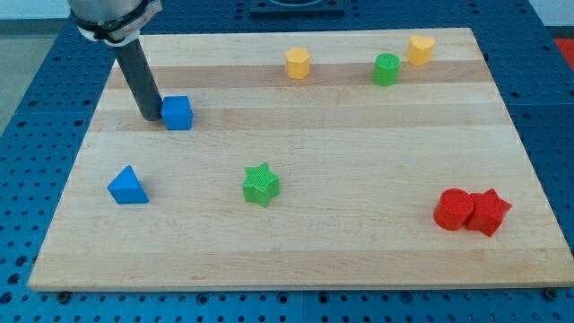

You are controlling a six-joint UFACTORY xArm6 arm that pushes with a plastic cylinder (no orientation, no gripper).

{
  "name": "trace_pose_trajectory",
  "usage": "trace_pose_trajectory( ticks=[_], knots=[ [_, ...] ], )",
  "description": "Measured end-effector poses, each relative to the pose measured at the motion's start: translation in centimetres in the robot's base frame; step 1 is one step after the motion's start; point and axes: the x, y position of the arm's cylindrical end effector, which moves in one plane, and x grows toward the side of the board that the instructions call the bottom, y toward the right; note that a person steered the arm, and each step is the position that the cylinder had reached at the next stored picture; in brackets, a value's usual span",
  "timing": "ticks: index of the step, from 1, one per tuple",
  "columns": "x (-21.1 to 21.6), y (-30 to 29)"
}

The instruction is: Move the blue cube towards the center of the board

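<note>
Sitting at the cube's [178, 113] left, seemingly touching it, my tip [150, 117] has no jaws; board [359, 242] centre lies right and below.

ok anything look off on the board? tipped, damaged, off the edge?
Nothing stands out. All blocks sit flat on the board. My tip is right beside the blue cube, on its left in view.
</note>
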Motion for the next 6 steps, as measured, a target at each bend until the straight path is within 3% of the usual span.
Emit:
trace_pose_trajectory(
  ticks=[2,6],
  knots=[
    [0.0,0.0],
    [-0.2,15.3]
  ],
)
